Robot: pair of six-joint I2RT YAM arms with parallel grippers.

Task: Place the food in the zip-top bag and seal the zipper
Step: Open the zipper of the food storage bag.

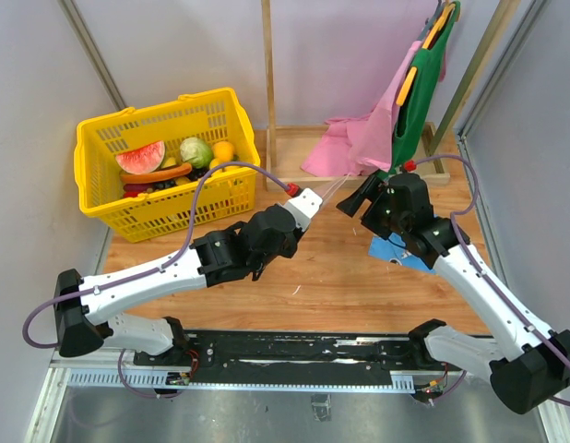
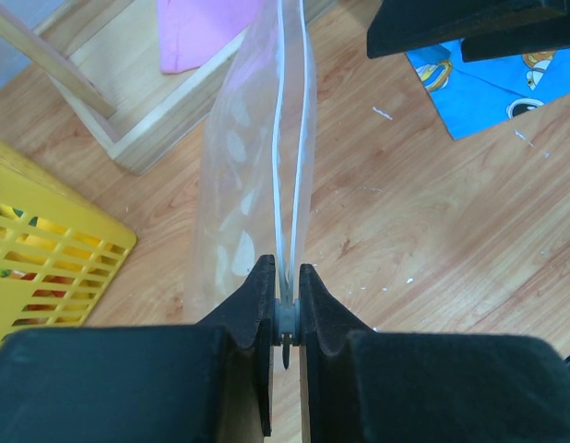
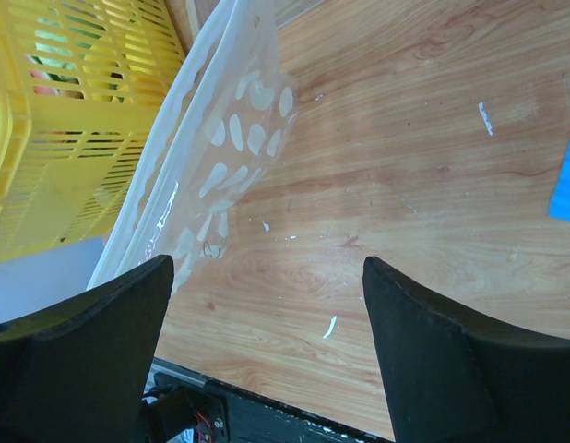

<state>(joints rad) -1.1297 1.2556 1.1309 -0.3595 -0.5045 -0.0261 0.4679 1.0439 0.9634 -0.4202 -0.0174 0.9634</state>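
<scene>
— Why hold the bag (image 2: pixel 243 175) up over the table (image 1: pixel 340 277)?
— Pinched at the zipper (image 2: pixel 281 221) end in the left jaws, mouth presented; right jaws spread beside it, likely for opening. Food (image 1: pixel 195 150) waiting in the basket (image 1: pixel 91 125).

The left arm (image 1: pixel 137 277) and right arm (image 1: pixel 492 291) have white links, black joints and purple cables (image 1: pixel 196 198).

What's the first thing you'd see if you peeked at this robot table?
The bright yellow basket at the far left, piled with toy food, a watermelon slice on top. Then the clear dotted bag held up in the middle, its white zipper edge pinched in the left fingers, while the right fingers gape wide open beside it.
</scene>
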